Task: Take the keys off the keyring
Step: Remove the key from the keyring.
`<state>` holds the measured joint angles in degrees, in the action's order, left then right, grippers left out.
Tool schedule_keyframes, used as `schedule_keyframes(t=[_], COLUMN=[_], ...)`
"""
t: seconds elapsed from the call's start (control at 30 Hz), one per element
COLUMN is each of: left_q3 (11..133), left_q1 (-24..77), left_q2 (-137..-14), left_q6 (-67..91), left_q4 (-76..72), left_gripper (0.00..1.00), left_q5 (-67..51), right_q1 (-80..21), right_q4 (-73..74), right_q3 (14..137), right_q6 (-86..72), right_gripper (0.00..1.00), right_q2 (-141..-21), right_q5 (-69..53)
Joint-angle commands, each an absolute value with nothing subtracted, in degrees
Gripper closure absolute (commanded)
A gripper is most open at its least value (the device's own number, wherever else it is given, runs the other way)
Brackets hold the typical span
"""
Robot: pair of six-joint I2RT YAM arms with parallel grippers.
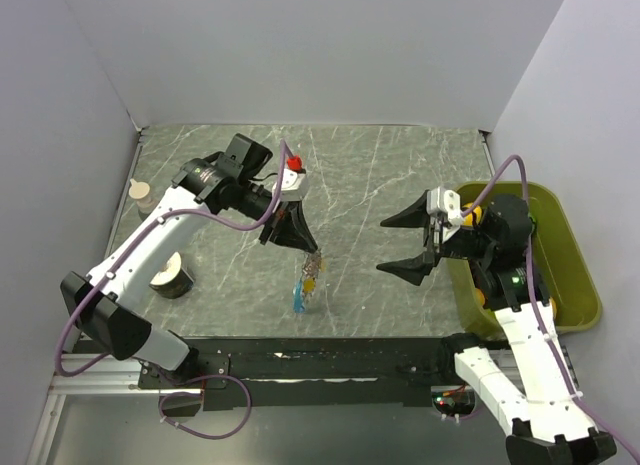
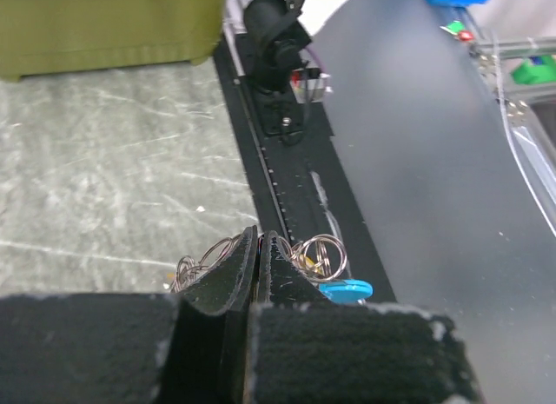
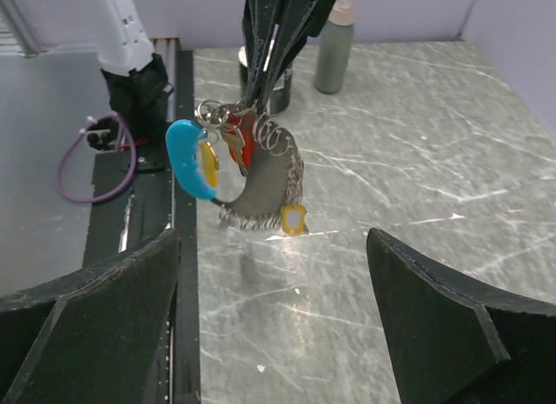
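**While the left arm holds the keyring aloft, the right one stands spread wide**

As I look down from the overhead camera, the left end effector (image 1: pixel 312 249) is clenched on the keyring (image 1: pixel 314 259). The bunch hangs from it above the bench (image 1: pixel 400 175), a little left of the middle and towards the near edge.

On the left wrist camera I see its two black fingers (image 2: pixel 234 274) pressed flat together, with silvery wire rings poking out on either side of them.

The right wrist camera gives me the best look at the keys (image 3: pixel 228 148), all of them attached to the ring. A curved light-blue strip (image 3: pixel 185 159) hangs on the left of the bunch, with a small yellow piece (image 3: pixel 208 163) just beside it. A red key (image 3: pixel 246 150) sits close under the rings. A yellow tag (image 3: pixel 294 219) dangles lowest, at the bottom of the grey chain-like loop. I cannot make out a separate blue key.

The right end effector (image 1: pixel 382 247) is released, its fingers spread wide with nothing between them. It points left at the bunch and stays apart from it, touching nothing. Behind it, the right arm reaches out from over a green bin (image 1: pixel 575 275) at the bench's right edge.
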<state>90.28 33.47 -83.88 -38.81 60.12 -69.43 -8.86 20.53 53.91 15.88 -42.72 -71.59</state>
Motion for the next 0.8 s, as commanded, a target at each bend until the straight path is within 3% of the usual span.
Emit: schedule_keyframes(t=[0.0, 0.17, 0.33, 0.77], left_q3=[93.1, 90.5, 86.7, 87.1], left_q1=[33.8, 33.8, 33.8, 33.8], left_q2=[-84.7, -83.9, -82.6, -85.9], left_q6=[-46.1, -43.3, -29.4, -20.8], left_q4=[65.0, 60.2, 47.7, 41.0], left_gripper=[0.99, 0.99, 0.99, 0.99], left_q5=[-77.7, -78.2, -75.4, -73.4], right_q1=[-11.1, -14.1, -19.1, -26.1], right_q4=[18.3, 18.0, 17.4, 11.9], right_q3=[53.7, 53.0, 52.6, 50.8], right_q6=[15.5, 16.1, 16.3, 12.1], right_gripper=[0.07, 0.09, 0.12, 0.27], right_q2=[-43.7, -44.3, -44.9, -49.7], right_q5=[-70.9, -68.0, -62.9, -56.6])
